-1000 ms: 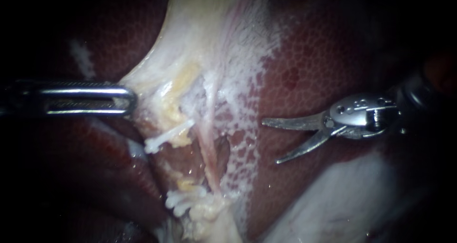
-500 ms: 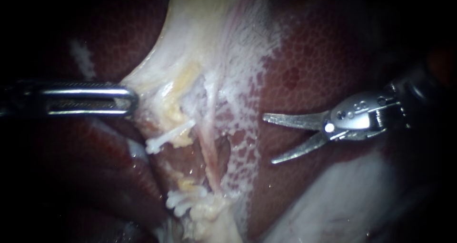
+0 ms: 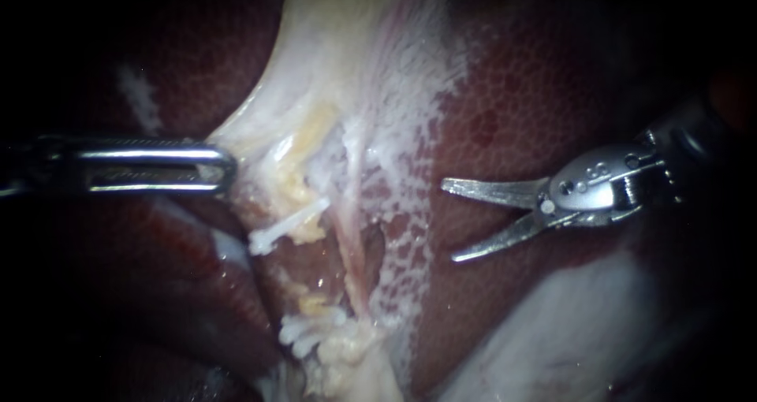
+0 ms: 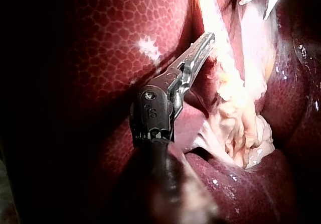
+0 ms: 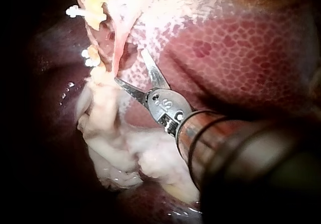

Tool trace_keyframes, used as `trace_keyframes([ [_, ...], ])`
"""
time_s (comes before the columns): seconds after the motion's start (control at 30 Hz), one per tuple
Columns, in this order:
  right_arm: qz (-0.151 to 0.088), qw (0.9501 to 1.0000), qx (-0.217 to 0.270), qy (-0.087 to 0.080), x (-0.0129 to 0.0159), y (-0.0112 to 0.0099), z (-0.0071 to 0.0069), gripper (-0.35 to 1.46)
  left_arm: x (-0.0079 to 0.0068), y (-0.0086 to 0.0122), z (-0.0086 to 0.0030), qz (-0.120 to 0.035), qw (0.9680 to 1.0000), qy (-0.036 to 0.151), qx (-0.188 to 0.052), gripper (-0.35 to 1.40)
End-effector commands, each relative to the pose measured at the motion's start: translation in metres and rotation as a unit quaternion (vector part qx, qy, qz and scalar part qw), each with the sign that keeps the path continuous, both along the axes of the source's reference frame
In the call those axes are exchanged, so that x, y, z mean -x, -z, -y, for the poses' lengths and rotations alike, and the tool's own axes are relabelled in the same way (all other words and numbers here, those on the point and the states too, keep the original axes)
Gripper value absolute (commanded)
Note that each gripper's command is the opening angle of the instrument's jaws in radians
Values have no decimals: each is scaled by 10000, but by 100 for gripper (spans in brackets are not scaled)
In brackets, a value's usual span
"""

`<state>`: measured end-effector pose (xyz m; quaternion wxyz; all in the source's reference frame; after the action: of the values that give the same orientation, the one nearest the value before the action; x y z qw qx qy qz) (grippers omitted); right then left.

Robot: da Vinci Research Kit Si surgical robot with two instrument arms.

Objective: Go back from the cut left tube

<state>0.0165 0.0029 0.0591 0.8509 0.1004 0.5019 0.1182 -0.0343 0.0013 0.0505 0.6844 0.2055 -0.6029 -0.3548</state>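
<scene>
The left tube is cut. Its upper stub (image 3: pixel 285 222) and its lower stub (image 3: pixel 311 327) each carry white clips, and a gap lies between them. A pink strand (image 3: pixel 352 248) runs intact just right of the gap. My right instrument (image 3: pixel 449 221) has two thin blades standing open over the liver (image 3: pixel 512 94), right of the pale tissue and touching nothing. In the right wrist view its blades (image 5: pixel 129 65) lie beside the strand, with the clips (image 5: pixel 75 10) further ahead. My left instrument (image 3: pixel 225 169) is shut on the edge of the pale tissue (image 3: pixel 331 71), as its jaws (image 4: pixel 206 39) also show.
Dark red liver surrounds the pale band on both sides. A pale lump of loose tissue (image 5: pixel 130 153) lies under my right instrument's shaft. A whitish patch (image 3: pixel 552 331) covers the liver at the lower right.
My right instrument's open blades have tipped slightly upward, its hinge hardly moving. My left instrument has edged a little to the right, carrying the held tissue and the upper stub with it.
</scene>
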Motion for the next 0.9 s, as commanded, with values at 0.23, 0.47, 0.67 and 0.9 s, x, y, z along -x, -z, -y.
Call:
trace_keyframes([
  [0.23,-7,10000,-1,9,6,-4,-2,138,14,-36,5,-172,9998,-44,-21,-35],
  [0.47,-8,10000,50,40,12,-8,-4,138,36,-57,15,-221,9996,-176,-87,-35],
  [0.67,-30,9999,133,60,12,-9,-5,138,42,-60,18,-223,9995,-214,-113,-35],
  [0.9,-38,9999,136,46,11,-10,-5,138,42,-60,19,-215,9995,-226,-113,-35],
])
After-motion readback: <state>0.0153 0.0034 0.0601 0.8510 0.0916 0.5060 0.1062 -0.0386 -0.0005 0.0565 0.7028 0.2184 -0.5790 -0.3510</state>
